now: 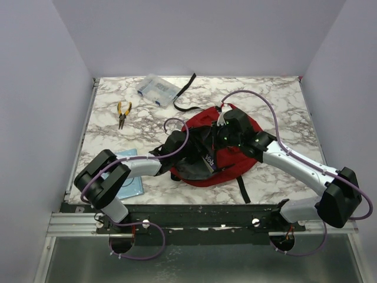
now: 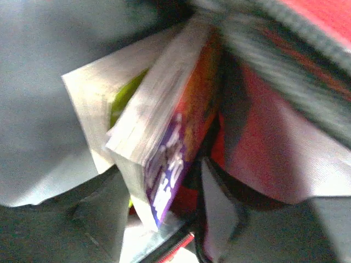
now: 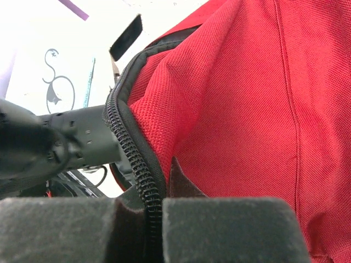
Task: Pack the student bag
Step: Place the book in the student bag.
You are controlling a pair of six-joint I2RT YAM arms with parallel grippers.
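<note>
Near edge, 7 o'clock: pale blue pad (image 1: pixel 134 186) under the left arm. Table (image 1: pixel 283 112) centre: student bag (image 1: pixel 238 159), mouth facing 9 o'clock. Right gripper (image 3: pixel 153 224) clamped tight on its zip (image 3: pixel 131 148). Left gripper (image 1: pixel 177 146) at the mouth, fingers unseen, can't tell; books (image 2: pixel 170 126) ahead. Far, 11 o'clock: pliers (image 1: pixel 123 113), clear box (image 1: pixel 156 90).

Bag mouth: the student bag (image 1: pixel 235 162) opens to the left. The left arm (image 1: pixel 141 167) fills the opening from that side. Inside, two books (image 2: pixel 164 137) take only a narrow part of the width (wide grey room on their left). The right gripper (image 3: pixel 155 222) pinches the zip (image 3: pixel 134 159), blocking that rim.

Table (image 1: pixel 283 118) right of the bag: bare marble, passable.

Far left: pliers (image 1: pixel 123 113) and clear box (image 1: pixel 156 90) lie well apart from the bag; the black strap reaches it.
</note>
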